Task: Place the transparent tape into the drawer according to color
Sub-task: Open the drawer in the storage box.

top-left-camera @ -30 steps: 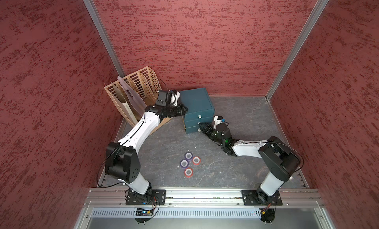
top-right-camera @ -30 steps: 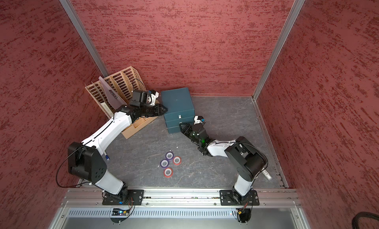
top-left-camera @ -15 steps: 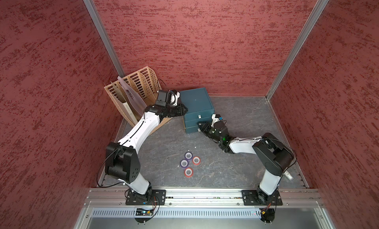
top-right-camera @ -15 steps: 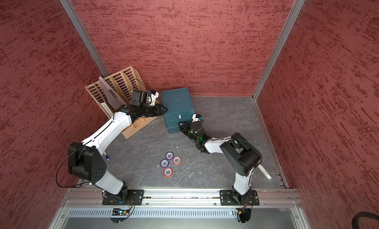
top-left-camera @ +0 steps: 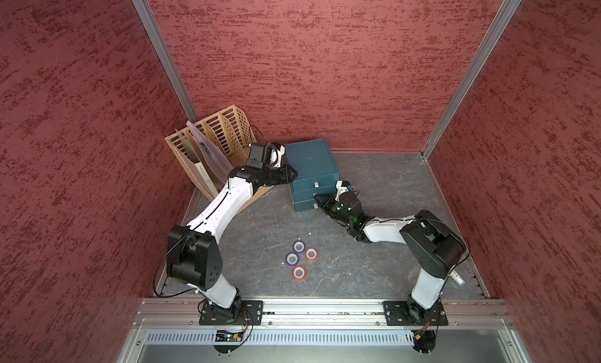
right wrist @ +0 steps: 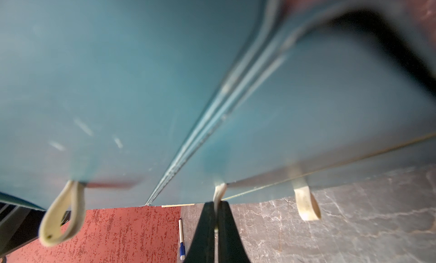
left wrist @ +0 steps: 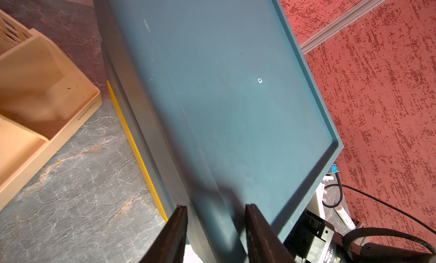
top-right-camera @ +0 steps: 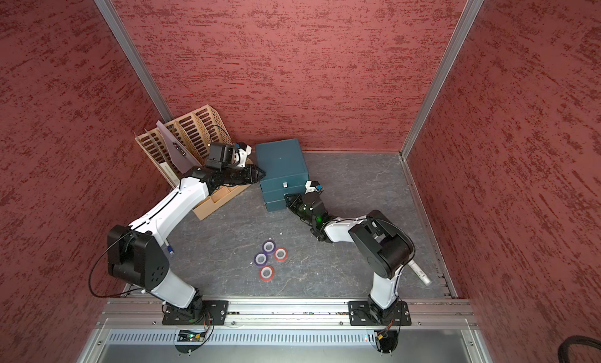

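Jaws tight on drawer tab (right wrist: pixel 219 191)

Drawer cabinet (top-left-camera: pixel 312 163): smooth matt teal, top faintly scuffed. Pull loop (right wrist: pixel 219 191) on its front, in my matt black right hand (right wrist: pixel 215 204): cream, cloth-like strap. Beside it, file rack (top-left-camera: pixel 224 130): smooth beige plastic. Beneath it, tabletop (top-left-camera: pixel 374 182): matt grey, marble-veined. Behind it, walls (top-left-camera: pixel 309 68): rough red texture. Before it, tape rolls (top-left-camera: pixel 299 272): glossy translucent film, white cores.

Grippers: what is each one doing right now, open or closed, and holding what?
Left gripper: open, jaws astride the drawer cabinet edge.
Right gripper: closed on the white pull loop of a drawer.
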Controlling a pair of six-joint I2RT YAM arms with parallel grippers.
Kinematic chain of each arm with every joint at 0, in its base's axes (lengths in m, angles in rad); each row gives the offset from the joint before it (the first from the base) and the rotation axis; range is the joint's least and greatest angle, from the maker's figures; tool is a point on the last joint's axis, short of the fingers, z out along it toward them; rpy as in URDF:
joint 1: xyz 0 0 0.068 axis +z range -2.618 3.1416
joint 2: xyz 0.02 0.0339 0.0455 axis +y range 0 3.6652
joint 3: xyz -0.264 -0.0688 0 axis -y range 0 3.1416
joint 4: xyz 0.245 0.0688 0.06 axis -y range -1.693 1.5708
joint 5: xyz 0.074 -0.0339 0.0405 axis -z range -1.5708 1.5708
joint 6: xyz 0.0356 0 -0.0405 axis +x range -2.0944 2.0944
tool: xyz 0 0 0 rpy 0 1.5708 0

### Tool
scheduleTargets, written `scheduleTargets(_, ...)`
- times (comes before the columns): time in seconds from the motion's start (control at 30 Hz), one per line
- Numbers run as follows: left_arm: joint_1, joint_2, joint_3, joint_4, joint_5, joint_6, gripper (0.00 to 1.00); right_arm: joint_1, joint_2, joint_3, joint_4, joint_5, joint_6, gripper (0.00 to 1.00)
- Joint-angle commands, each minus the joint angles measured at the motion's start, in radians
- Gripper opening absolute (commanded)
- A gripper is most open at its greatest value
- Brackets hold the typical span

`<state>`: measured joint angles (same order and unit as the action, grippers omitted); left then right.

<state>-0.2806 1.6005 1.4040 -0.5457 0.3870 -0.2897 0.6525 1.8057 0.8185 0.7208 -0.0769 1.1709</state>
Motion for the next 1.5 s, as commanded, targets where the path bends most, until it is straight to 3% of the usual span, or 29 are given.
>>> scheduleTargets(0.0, 0.004, -0.005, -0.021, -0.033, -0.002, 0.017, 0.44, -0.005, -0.017, -0.031, 0.048, -0.006, 0.007, 0.0)
scheduleTargets(0.6, -0.002, -0.006, -0.025, -0.021, 0.003, 0.004, 0.44, 0.125, -0.329, -0.26, -0.107, 0.084, 0.019, 0.0)
scheduleTargets(1.03, -0.006, -0.019, -0.029, -0.026, -0.001, 0.006, 0.44, 0.177, -0.355, -0.277, -0.184, 0.11, 0.04, 0.0)
scheduleTargets(1.1, -0.006, -0.02, -0.032, -0.026, -0.002, 0.005, 0.44, 0.184, -0.342, -0.277, -0.18, 0.111, 0.038, 0.22)
scheduleTargets(1.17, -0.006, -0.022, -0.032, -0.025, -0.002, 0.004, 0.45, 0.188, -0.332, -0.275, -0.178, 0.115, 0.032, 0.33)
scheduleTargets(1.33, -0.006, -0.026, -0.034, -0.023, -0.004, 0.003, 0.49, 0.197, -0.379, -0.264, -0.229, 0.125, 0.004, 0.48)
scheduleTargets(1.47, -0.006, -0.033, -0.033, -0.021, -0.003, 0.003, 0.58, 0.214, -0.43, -0.246, -0.311, 0.131, -0.043, 0.57)
